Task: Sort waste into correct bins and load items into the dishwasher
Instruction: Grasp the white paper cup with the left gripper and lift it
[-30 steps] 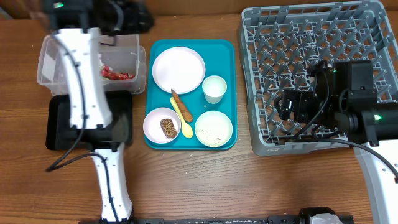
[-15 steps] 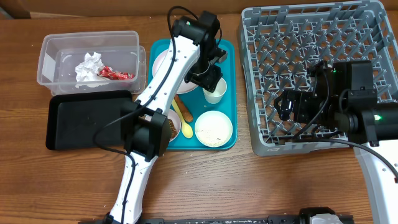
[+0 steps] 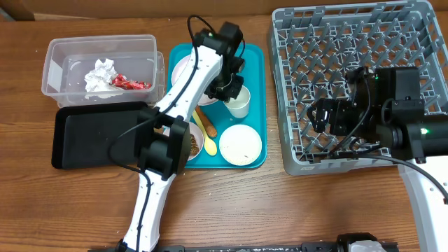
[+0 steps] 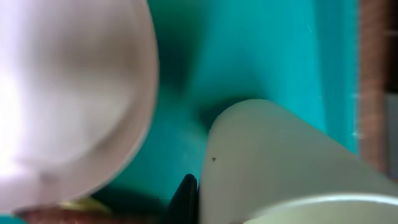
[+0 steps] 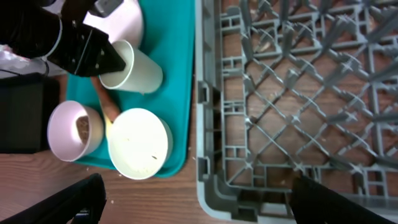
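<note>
The grey dish rack (image 3: 350,42) sits at 3 o'clock on the table (image 3: 231,203) with the right pincer (image 3: 323,117) wide open and empty over it, and at 3 o'clock on the teal tray (image 3: 256,59) the left pincer (image 3: 231,94) is shut on the white cup (image 3: 242,107).

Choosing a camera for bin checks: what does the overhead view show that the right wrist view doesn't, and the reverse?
Only overhead: the whole clear tub holding the napkin and red wrapper. Only right wrist: a close view of the left gripper with jaws shut on the cup rim. Both: teal tray, rice bowl, bowl with the brown lump, dish rack.
</note>
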`<state>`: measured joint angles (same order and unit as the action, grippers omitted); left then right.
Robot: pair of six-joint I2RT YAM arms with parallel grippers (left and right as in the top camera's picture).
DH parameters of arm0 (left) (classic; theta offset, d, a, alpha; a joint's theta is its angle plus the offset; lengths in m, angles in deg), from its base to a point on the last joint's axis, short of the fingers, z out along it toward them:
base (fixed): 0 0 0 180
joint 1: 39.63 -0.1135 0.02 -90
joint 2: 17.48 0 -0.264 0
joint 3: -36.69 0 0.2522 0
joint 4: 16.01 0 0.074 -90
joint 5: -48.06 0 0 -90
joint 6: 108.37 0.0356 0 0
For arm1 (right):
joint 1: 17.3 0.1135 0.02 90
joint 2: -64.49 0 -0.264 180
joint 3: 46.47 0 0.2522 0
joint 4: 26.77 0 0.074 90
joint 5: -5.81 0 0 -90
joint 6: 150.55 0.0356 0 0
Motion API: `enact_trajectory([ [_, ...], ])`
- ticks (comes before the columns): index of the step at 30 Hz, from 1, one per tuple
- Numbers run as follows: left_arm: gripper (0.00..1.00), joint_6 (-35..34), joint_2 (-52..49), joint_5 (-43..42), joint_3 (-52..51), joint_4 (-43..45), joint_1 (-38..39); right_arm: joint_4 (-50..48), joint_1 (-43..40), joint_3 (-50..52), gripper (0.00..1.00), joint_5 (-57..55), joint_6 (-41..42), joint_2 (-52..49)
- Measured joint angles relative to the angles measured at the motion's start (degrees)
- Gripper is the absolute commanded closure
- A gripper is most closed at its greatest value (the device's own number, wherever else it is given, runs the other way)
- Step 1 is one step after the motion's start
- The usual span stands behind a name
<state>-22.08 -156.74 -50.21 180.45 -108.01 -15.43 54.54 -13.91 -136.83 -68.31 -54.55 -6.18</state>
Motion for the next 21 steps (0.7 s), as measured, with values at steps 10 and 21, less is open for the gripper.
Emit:
enact_trajectory([
  [10,0.96,1.95,-0.24,-31.67,18.99,-11.8,-11.91,-9.73,0.0,0.02,0.03,12.07,0.11,-1.44],
  [21,0.96,9.31,-0.24,-54.8,19.02,-18.43,-14.56,-16.55,0.0,0.02,0.03,26.93,0.22,-1.51],
])
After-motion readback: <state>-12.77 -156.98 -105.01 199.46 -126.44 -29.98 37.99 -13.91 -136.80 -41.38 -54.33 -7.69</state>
